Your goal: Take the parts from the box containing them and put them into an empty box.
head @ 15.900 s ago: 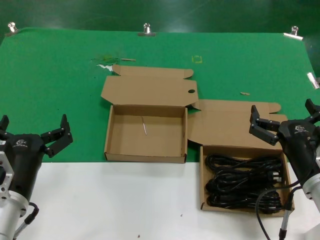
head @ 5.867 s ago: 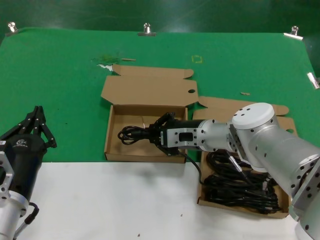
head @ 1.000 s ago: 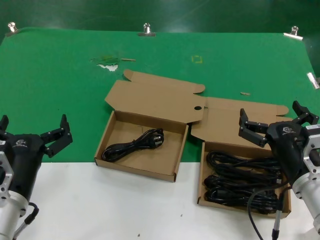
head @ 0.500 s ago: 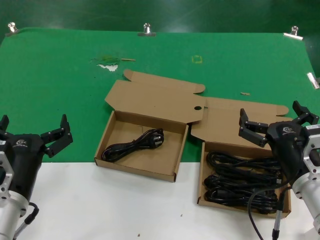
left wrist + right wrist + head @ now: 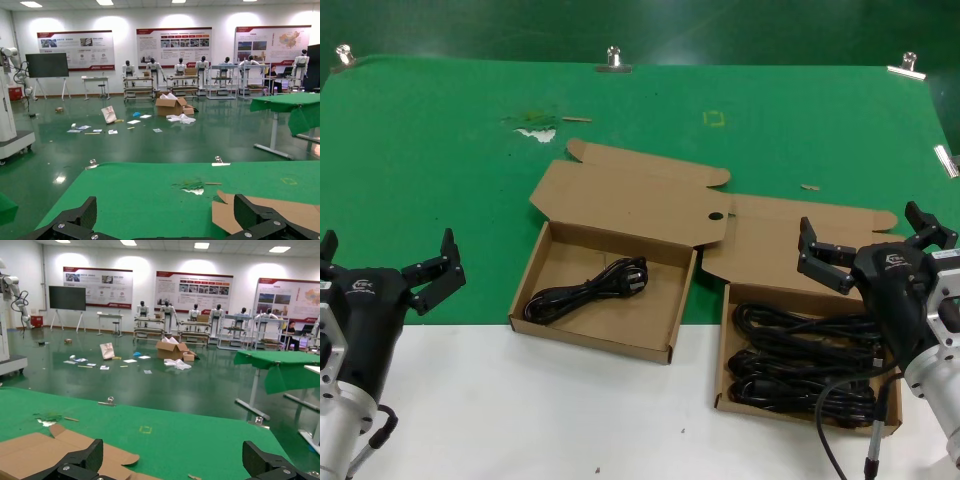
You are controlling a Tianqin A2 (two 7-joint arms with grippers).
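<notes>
Near the middle of the table (image 5: 440, 130), where the green cloth is meeting the white front strip, we are seeing two cardboard boxes lying open with their lids folded back. The left box (image 5: 542, 256) is sitting askew, its front corner reaching onto the white strip, and one coiled black cord (image 5: 585, 290) is lying slantwise across its otherwise bare brown floor. The right box (image 5: 724, 350) is sitting toward the table's right front corner, on the white strip, and a crowd of cords (image 5: 803, 362) is covering its floor; its lid flap is touching the left box's lid near the round hole.

We are holding our right gripper (image 5: 870, 248) above the far edge of the right box, over its lid, with the fingers spread wide and nothing between them. In the right wrist view the two finger tips (image 5: 75, 462) are standing far apart, with a lid flap (image 5: 45, 452) showing beyond them.

We are keeping our left gripper (image 5: 388, 268) at the table's left front edge, well apart from both boxes, its fingers likewise spread wide and holding nothing.
</notes>
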